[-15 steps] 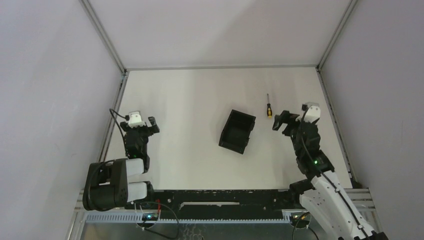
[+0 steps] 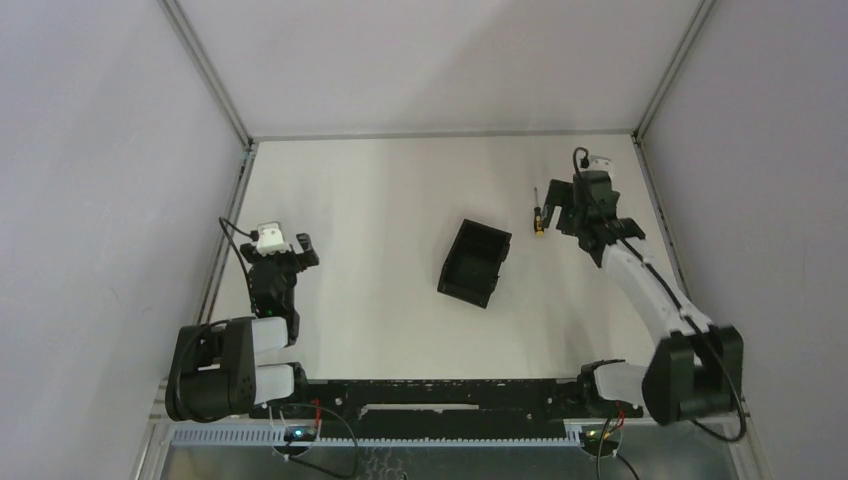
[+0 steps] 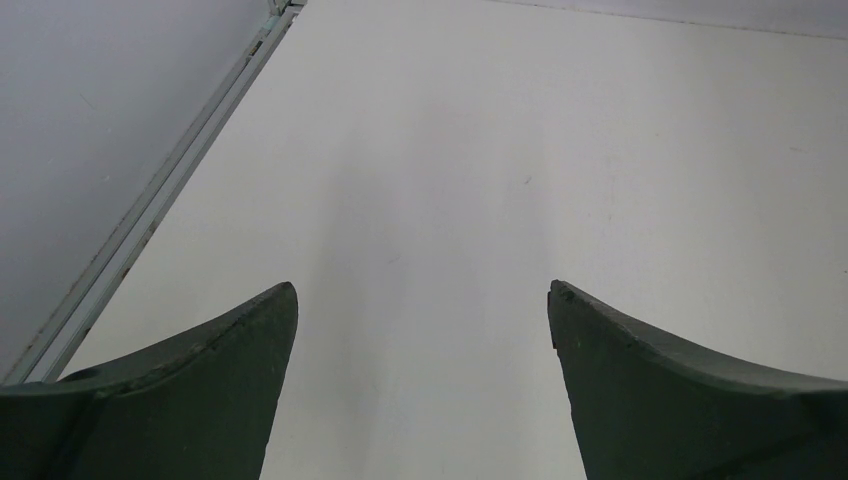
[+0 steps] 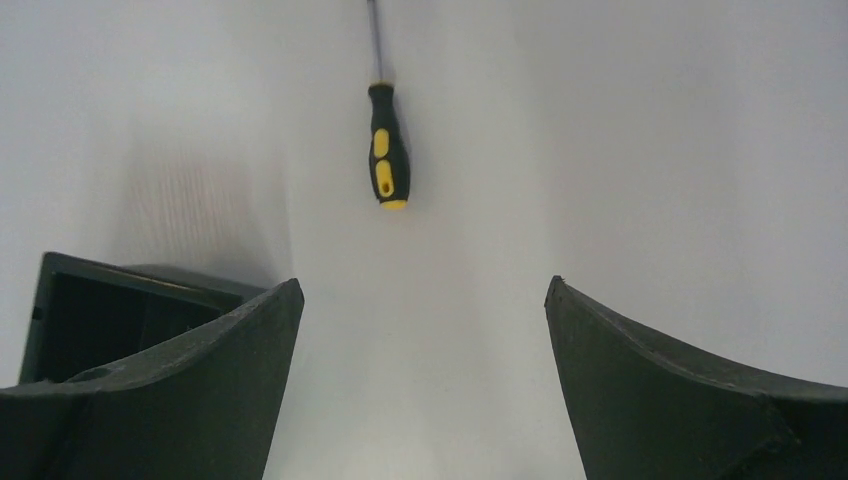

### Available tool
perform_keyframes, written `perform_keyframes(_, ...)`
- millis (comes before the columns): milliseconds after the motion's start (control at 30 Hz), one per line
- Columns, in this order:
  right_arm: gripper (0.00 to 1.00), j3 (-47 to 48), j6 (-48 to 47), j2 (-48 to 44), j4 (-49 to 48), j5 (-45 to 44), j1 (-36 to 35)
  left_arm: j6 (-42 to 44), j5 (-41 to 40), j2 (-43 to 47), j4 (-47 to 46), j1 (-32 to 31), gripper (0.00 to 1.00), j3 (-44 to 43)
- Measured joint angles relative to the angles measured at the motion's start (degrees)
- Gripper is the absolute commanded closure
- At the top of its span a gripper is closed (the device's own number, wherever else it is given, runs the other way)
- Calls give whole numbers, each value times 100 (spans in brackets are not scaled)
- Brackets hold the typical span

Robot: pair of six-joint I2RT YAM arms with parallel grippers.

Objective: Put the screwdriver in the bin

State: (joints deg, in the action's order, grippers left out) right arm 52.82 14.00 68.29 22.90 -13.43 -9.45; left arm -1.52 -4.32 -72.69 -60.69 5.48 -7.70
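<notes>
Top external view shows you the right tool (image 2: 556, 210), jaws wide and empty, has swung out beside the small black-and-yellow-handled screwdriver (image 2: 537, 216), so your grasp looks due next.

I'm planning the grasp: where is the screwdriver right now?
In the top view, the screwdriver lies flat on the table's right side, between the bin and the open right gripper, untouched.

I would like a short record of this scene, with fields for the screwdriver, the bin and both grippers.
screwdriver: lying flat on the table, outside the bin, not held
bin: upright, apart from the screwdriver
right gripper: open, screwdriver handle just ahead of it
left gripper: open, holding nothing
</notes>
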Motion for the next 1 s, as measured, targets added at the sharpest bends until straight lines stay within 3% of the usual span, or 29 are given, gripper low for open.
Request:
perform_keyframes(133,5,592,-70,1165,282,470,55,0,0,0,0,0,0,0)
perform_keyframes(367,21,2334,-260,3512,660,953,96,0,0,0,2,0,0,0)
perform_keyframes(567,31,3272,-251,4756,1163,1001,190,-2,0,0,0,0,0,0)
perform_keyframes(633,42,3432,-232,5025,1329,990,199,0,0,0,0,0,0,0)
perform_keyframes(800,94,3703,-166,5237,1611,898,214,0,0,0,0,0,0,0)
perform_keyframes(867,100,3768,-146,5248,1725,841,216,-2,0,0,0,0,0,0)
perform_keyframes(1000,100,3768,-127,5145,1956,708,221,0,0,0,0,0,0,0)
